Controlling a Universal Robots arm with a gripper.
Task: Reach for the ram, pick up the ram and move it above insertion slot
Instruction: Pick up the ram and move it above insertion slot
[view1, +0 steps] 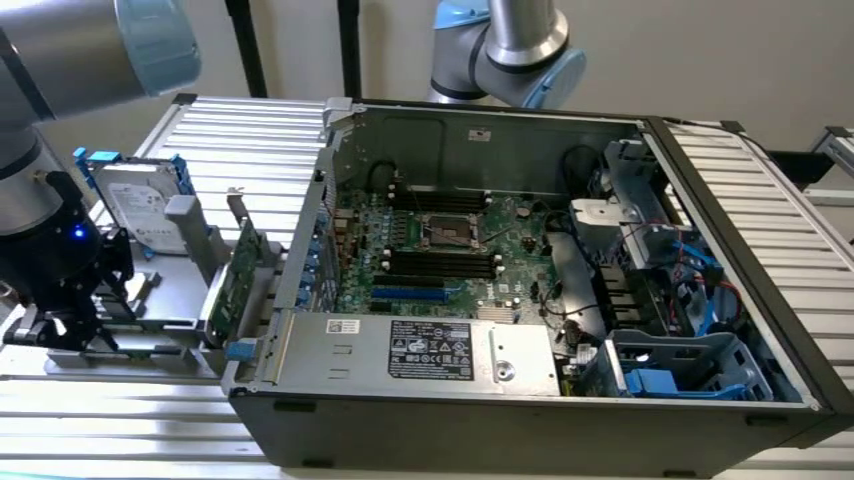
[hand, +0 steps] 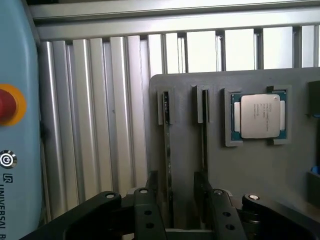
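Two thin dark ram (hand: 167, 150) sticks stand on edge in slots of a grey holder (hand: 250, 175); the second stick (hand: 204, 135) runs parallel to the first. My gripper (hand: 184, 215) hangs just above them, open. Its black fingers (hand: 150, 215) straddle the near end of the left stick without touching it. In the exterior view the gripper (view1: 64, 325) is low over the grey holder (view1: 160, 300) at the view's left, outside the open computer case. The black memory slots (view1: 441, 265) lie on the motherboard inside the case, beside the processor socket (view1: 447, 232).
A processor chip (hand: 259, 116) sits in the holder's recess beside the sticks. A silver hard drive (view1: 140, 205) and a green expansion card (view1: 240, 275) stand between the gripper and the case wall (view1: 314, 250). A pale blue panel with a red button (hand: 7, 105) lies close by.
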